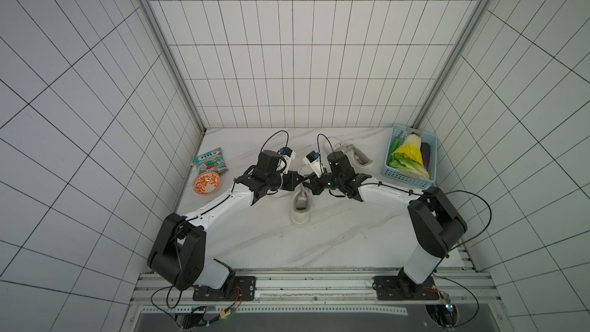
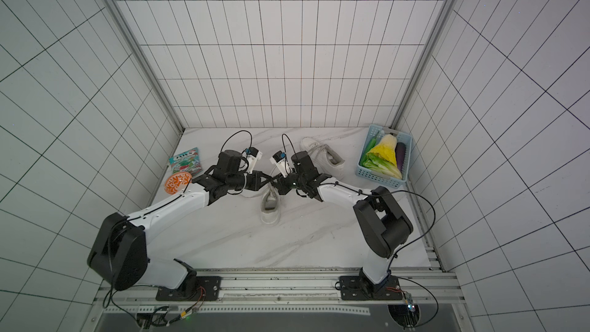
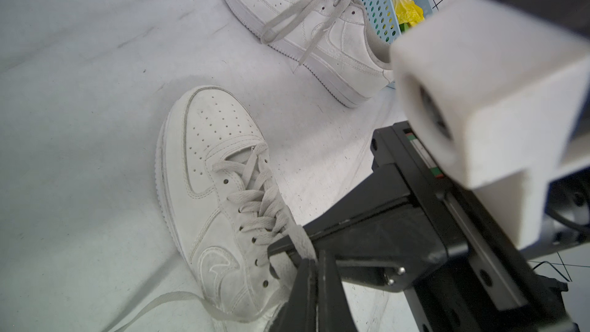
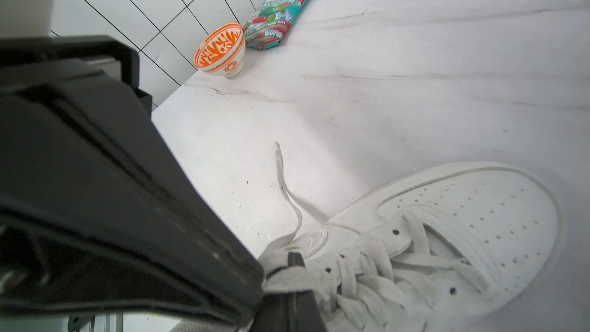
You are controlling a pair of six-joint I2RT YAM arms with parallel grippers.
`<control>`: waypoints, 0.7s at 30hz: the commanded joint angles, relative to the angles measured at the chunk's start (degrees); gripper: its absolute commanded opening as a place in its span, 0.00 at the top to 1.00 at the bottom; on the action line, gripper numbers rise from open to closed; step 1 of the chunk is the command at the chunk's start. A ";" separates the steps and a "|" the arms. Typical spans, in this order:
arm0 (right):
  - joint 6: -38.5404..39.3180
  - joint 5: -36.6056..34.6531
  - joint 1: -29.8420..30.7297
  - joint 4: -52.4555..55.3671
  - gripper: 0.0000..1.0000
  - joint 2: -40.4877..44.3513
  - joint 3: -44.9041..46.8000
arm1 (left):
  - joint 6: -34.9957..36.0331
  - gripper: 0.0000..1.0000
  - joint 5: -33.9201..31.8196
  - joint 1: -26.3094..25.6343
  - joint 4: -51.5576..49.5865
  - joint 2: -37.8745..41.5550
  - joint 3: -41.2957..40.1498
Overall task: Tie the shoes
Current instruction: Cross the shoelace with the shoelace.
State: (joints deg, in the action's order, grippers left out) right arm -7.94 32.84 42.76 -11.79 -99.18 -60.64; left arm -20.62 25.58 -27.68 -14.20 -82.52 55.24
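Found the left claw point(image 3: 314, 279) and the right claw point(image 3: 282, 248) both pinched together on the greyish-white flat lace point(image 3: 303, 241), tips close together above the top eyelets of the near white leather low-top sneaker point(image 3: 207, 167), upright at mid-table, heel toward the arm bases.

Judged three hazards:
- **Slippage:** flat lace, thin bite, any sideways tug likely to strip it free.
- **Collision:** fingertips almost touching, little margin for crossing.
- **Dragging:** sneaker unpinned on the smooth marbled white table point(image 1: 335, 234), lace tension apt to slide or tip it.

Noted a loose lace end point(image 4: 281, 167) trailing off the sneaker's side, prone to snagging.

Located the second white sneaker point(image 3: 319, 27) beyond the near sneaker's toe, toward the pale-blue perforated plastic basket point(image 1: 410, 180) of vegetables. Located an orange-patterned ceramic bowl point(image 1: 207, 184) and a teal printed packet point(image 1: 210, 159) on the sneaker's opposite side.

Enclosed on three sides by white tiled walls point(image 1: 303, 59) with dark grout.
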 commanded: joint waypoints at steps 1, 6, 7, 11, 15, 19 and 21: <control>-2.06 -0.08 0.39 -5.03 1.00 -1.69 0.61 | -0.22 0.91 0.87 0.17 0.66 0.96 -0.77; -3.58 -0.70 0.53 -7.08 1.00 -3.20 1.50 | -0.53 0.80 1.14 0.51 0.75 1.11 -1.10; -3.89 -0.76 0.48 -7.76 1.00 -3.22 1.79 | -0.60 0.79 1.14 0.61 0.75 1.29 -1.23; -4.44 -0.86 0.56 -8.88 1.00 -3.17 2.37 | -0.73 0.73 0.59 1.51 0.66 2.89 -1.76; -4.54 -0.67 0.57 -9.37 1.00 -3.13 2.63 | -1.24 0.61 -0.62 3.34 0.59 4.40 -2.72; -4.54 -0.65 0.65 -9.37 1.00 -3.17 2.72 | -1.91 0.57 -0.95 4.98 0.66 5.00 -3.43; -4.39 -0.73 0.65 -9.26 1.00 -3.13 2.73 | -2.81 0.58 -1.75 5.48 0.66 4.75 -3.64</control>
State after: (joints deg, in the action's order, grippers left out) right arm -12.14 32.21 42.81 -19.73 -101.89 -59.51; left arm -22.57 25.08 -22.87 -14.15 -78.39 52.58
